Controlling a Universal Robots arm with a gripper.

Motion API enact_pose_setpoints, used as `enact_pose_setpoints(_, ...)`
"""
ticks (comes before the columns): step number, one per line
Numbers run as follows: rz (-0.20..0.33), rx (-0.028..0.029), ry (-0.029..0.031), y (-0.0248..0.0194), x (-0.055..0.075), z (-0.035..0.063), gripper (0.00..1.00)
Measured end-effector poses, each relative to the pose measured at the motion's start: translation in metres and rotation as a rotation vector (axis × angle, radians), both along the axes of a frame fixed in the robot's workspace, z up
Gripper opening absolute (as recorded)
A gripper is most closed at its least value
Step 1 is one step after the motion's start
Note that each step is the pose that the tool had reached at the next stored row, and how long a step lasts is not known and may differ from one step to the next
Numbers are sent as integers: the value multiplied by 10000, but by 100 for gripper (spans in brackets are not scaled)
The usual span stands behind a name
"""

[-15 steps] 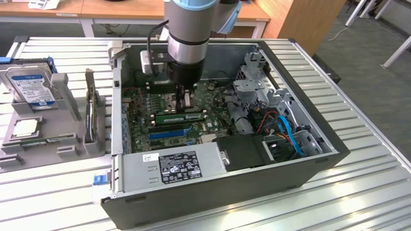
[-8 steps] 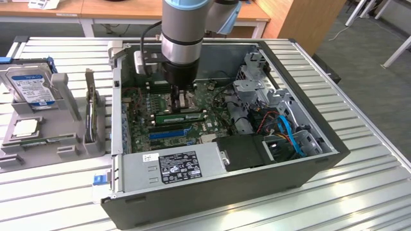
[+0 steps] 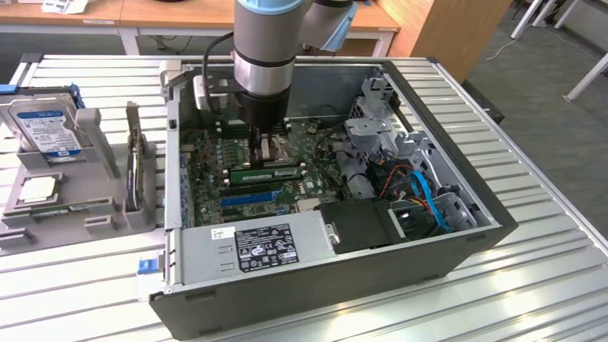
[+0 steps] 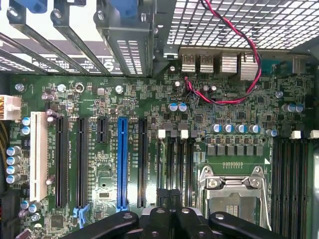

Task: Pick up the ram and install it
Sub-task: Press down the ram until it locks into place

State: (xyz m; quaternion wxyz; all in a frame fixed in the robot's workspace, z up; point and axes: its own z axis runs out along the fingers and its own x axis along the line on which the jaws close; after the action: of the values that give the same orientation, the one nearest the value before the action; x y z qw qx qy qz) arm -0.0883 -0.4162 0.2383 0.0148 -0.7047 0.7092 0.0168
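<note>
The ram [image 3: 267,173] is a long, narrow green circuit-board stick. It lies across the motherboard [image 3: 249,167] inside the open computer case [image 3: 399,242]. It sits just below the claw, above the blue slot [image 3: 249,196].

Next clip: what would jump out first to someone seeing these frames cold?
The open computer case in the middle of the slatted table, with the robot arm reaching straight down into it over the green motherboard. A ram stick lies across the board just below the arm. On the exterior view's left, a hard drive stands in a grey holder.
</note>
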Motion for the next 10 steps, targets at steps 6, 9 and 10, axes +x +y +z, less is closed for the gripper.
enact_pose_setpoints(6, 0, 0, -1, 0, -18, 0, 10)
enact_pose_setpoints(9, 0, 0, 0, 0, -19, -2, 10)
enact_pose_setpoints(10, -1, 1, -1, 0, -19, -6, 10)
